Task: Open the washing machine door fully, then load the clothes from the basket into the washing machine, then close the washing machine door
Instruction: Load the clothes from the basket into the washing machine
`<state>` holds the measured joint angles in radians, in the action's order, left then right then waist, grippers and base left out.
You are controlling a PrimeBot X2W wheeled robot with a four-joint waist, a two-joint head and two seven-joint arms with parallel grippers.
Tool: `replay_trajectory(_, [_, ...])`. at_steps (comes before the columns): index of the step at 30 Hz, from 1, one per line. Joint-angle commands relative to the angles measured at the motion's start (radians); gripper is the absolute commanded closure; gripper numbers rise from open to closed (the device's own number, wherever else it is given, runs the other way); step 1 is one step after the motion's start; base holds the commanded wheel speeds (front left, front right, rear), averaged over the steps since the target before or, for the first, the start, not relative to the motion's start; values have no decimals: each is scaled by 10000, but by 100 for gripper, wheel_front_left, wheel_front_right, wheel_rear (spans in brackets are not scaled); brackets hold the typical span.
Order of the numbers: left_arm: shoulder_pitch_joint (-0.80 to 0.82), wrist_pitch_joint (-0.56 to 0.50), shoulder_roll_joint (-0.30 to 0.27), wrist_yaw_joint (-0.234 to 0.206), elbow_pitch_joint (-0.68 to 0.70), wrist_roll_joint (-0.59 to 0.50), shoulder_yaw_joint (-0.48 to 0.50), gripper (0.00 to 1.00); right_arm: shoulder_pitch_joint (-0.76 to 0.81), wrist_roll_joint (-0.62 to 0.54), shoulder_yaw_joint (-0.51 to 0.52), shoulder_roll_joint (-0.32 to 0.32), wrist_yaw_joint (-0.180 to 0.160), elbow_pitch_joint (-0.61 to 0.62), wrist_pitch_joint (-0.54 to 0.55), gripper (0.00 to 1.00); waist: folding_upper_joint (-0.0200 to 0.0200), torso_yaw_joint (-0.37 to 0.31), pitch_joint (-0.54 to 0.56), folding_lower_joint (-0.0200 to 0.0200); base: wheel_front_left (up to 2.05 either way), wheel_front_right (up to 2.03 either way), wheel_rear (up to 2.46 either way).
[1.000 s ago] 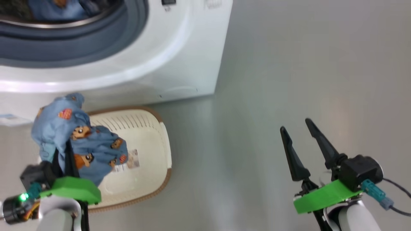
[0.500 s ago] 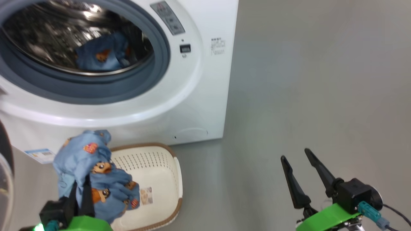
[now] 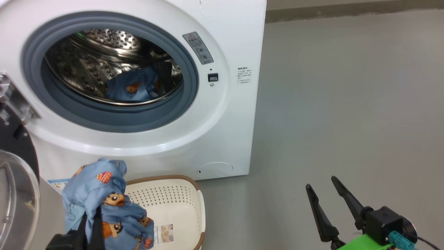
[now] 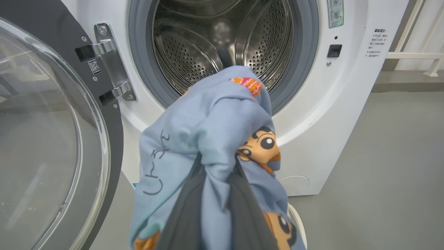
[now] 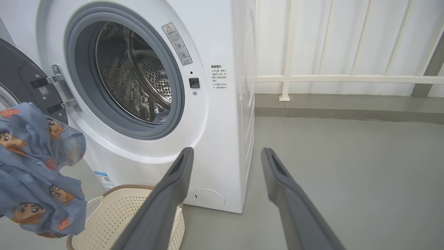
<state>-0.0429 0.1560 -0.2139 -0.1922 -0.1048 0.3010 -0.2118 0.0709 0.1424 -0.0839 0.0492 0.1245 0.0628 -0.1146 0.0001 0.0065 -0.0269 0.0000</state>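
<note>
Left wrist view: the left tool [image 4: 218,160] is pinching one bundle of blue clothes [image 4: 208,118] between nearly closed fingers and is holding it in the air. Just below and to the right of it, the basket [image 3: 163,194] is sitting at 6 o'clock in the head view. The washing machine [image 4: 312,104] is standing at 10 o'clock, its door [image 4: 41,139] hanging wide open at 9 o'clock. A second bundle [image 3: 131,88] is lying inside the drum [image 3: 104,45]. The right tool [image 5: 227,151] is gaping wide at 5 o'clock in the head view, gripping nothing.
</note>
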Motion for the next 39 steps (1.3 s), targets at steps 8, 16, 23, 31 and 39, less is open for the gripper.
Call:
replay_trajectory(8, [-93,-118,-278,-164,593,161,411,100,197,40,-251,10,62,358,86,0,-1,69,305,0,0,0,0])
replay_trajectory(16, [-144,-167,-319,-215,687,200,388,100,208,71,-260,10,62,372,77,0,-1,42,290,0,0,0,0])
replay_trajectory(23, [-46,-121,-329,-226,674,242,360,100,151,67,-271,10,62,394,63,0,-1,44,190,0,0,0,0])
replay_trajectory(31, [332,61,-260,-183,499,327,327,100,-1,21,-288,10,62,531,59,0,-1,-3,-207,0,0,0,0])
replay_trajectory(39, [1751,178,-149,106,-322,551,317,100,-488,-13,-357,10,62,684,20,0,-1,-323,-1335,0,0,0,0])
